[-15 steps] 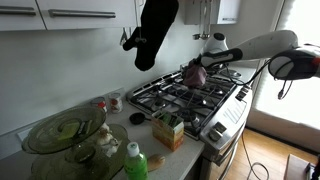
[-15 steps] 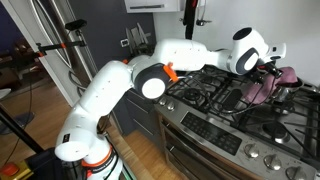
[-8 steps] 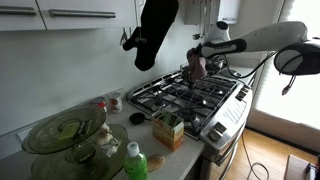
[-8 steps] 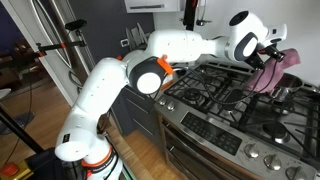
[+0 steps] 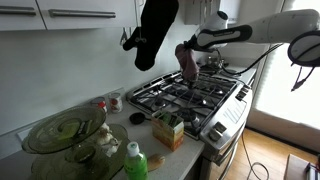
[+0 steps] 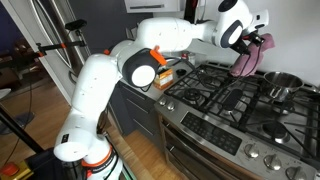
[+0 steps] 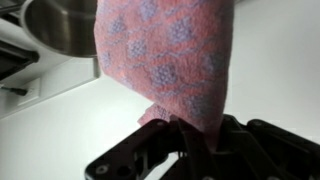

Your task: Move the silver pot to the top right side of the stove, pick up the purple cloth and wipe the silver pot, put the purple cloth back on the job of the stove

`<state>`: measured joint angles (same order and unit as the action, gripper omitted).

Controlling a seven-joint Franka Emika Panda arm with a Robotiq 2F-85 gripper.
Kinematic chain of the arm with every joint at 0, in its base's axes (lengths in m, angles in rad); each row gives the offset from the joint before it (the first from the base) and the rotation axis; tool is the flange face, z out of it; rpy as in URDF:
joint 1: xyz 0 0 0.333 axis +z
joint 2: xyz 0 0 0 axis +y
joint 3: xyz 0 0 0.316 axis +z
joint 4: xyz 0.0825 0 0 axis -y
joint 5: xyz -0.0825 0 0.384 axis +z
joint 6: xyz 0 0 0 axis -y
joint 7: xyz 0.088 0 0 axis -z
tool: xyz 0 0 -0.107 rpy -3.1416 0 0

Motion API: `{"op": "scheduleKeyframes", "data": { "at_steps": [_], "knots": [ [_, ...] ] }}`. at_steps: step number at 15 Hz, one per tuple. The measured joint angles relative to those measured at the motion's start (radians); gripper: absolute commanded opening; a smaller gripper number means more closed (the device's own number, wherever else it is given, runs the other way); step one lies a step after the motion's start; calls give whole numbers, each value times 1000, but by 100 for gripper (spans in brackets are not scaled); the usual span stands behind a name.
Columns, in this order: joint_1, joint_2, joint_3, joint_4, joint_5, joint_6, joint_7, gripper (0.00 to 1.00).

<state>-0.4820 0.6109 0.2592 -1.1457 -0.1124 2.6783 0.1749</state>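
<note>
In an exterior view, the white robot arm (image 5: 262, 28) is reaching in from the right edge of the frame, and its gripper (image 5: 191, 44) is hanging in the air above the stove (image 5: 190, 95), in the upper middle of the frame. The gripper is holding the purple cloth (image 5: 187, 62) by its top end, and the cloth is drooping down from the jaws without touching the stove. A black oven mitt (image 5: 155, 30) is hanging just to the left of the cloth. Some glass dishes (image 5: 62, 131), a green bottle (image 5: 135, 161) and a small box (image 5: 168, 130) are standing on the counter (image 5: 12, 160) in the lower left. In an exterior view looking along the front of the stove (image 6: 215, 100), the arm (image 6: 100, 90) is stretching from the lower left to the upper right. There the gripper (image 6: 249, 40) is pinching the cloth (image 6: 246, 62), which is dangling under it. The silver pot (image 6: 281, 85) is sitting on the stove at the right edge of the frame, lower than the cloth and apart from it. In the wrist view, the gripper (image 7: 183, 135) is sitting at the bottom middle, with its jaws closed tightly on a narrow bunch of the cloth (image 7: 170, 55). The cloth is spreading upward and filling the upper middle of the frame. A part of the silver pot (image 7: 62, 25) is showing in the upper left corner, just beside the edge of the cloth.
</note>
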Motion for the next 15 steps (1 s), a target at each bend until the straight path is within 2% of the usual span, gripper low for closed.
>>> {"op": "scheduleKeyframes", "data": {
  "at_steps": [3,5,6,8,10,12,15],
  "knots": [
    [-19,-26,105,-50,71,-65,-82,4],
    [-28,-40,140,-80,91,-126,-113,4],
    [-17,-49,124,-95,127,-156,-143,4],
    [32,-64,35,-117,185,-211,-198,4],
    [78,-69,-55,-135,193,-248,-221,42],
    [114,-68,-122,-154,193,-269,-243,56],
    [146,-70,-176,-168,193,-274,-273,78]
  ]
}}
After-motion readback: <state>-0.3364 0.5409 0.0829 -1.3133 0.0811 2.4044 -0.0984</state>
